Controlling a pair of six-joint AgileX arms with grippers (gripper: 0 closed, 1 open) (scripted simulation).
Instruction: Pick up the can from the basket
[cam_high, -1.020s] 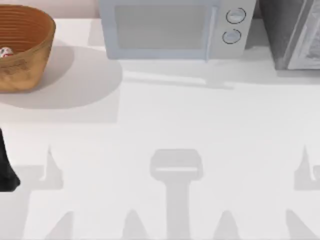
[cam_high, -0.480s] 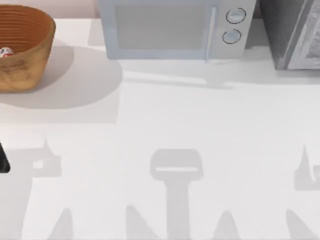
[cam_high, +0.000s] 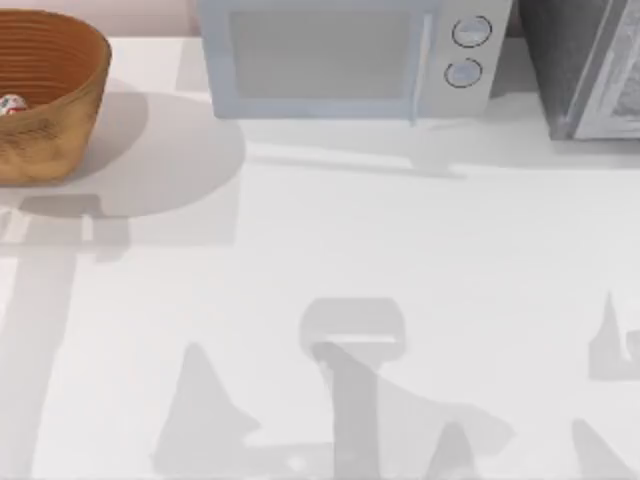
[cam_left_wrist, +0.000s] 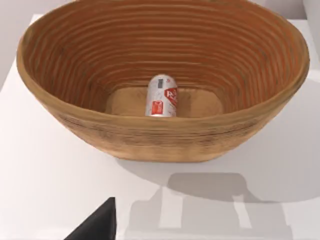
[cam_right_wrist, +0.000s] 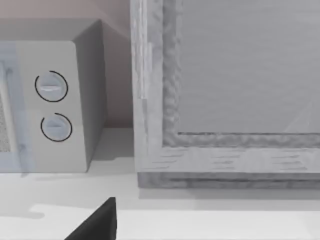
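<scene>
Nearest to my left wrist camera, a dark wedge of my left gripper (cam_left_wrist: 97, 222) pokes in at the bottom edge of that picture; I cannot tell how wide its fingers stand, and nothing is visibly held there. It hangs over bare white table (cam_left_wrist: 45, 170), short of the basket. Just beyond lies the shadow of the gripper on the table, reaching toward the basket's near wall.

Farther out stands the basket (cam_left_wrist: 165, 137), an orange-brown woven bowl, ribbed inside, with a lighter tan outer wall. On its flat floor rests the can (cam_left_wrist: 162, 96), small against the bowl, white-sided with red marks. It sits near the middle of the floor, clear of the ribbed walls, and looks tipped rather than squarely upright.

In the top view the basket (cam_high: 60, 120) is at the upper left of the frame, cut by the left edge, with the can (cam_high: 11, 103) a small white and red spot inside it.

My right gripper (cam_right_wrist: 97, 220) likewise shows as a dark wedge at the bottom edge of its wrist picture, its opening hidden. Past it stand a microwave (cam_right_wrist: 75, 105) with two round knobs and, beside it, a grey cabinet (cam_right_wrist: 225, 90). From above, the microwave (cam_high: 340, 60) sits at the top centre and the cabinet (cam_high: 585, 65) at the upper right.
</scene>
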